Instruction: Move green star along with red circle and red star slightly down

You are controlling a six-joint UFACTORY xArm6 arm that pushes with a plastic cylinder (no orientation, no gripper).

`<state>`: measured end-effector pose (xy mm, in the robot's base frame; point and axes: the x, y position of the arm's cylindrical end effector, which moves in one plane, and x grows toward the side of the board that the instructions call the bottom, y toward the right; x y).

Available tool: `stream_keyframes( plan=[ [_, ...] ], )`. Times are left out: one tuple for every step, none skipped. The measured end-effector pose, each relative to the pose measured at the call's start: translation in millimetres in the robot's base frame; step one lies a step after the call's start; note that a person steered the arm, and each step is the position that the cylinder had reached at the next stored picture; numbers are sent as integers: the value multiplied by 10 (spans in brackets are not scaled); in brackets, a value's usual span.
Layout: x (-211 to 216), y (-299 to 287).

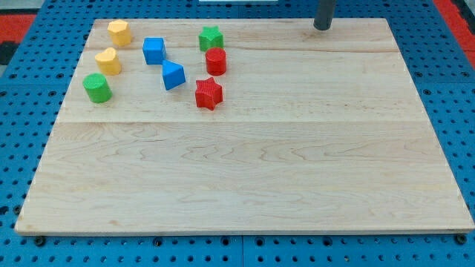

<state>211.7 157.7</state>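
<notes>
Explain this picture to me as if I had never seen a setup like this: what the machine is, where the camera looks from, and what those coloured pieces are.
This is one camera looking down at a slant on a wooden board that lies on a blue pegboard. Where the camera is mounted is not on record.

The machine is a robot arm with no jaws. It ends in a dark rod, and only its lower end, my tip, shows at the view's top right. It holds nothing; it only pushes blocks.

The blocks sit at the view's upper left. Three form a loose column: green star, red circle just below it, red star lower still. To their left are a blue cube, a blue block, two yellow blocks and a green cylinder.

My tip stands well to the right of all the blocks, touching none.
</notes>
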Motion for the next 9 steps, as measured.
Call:
stream_keyframes(
  plan=[
    [0,0],
    [0,31],
    [0,31],
    [0,9],
    [30,9],
    [30,-16],
    [37,-19],
    [37,-81],
    [-89,-482]
  ],
)
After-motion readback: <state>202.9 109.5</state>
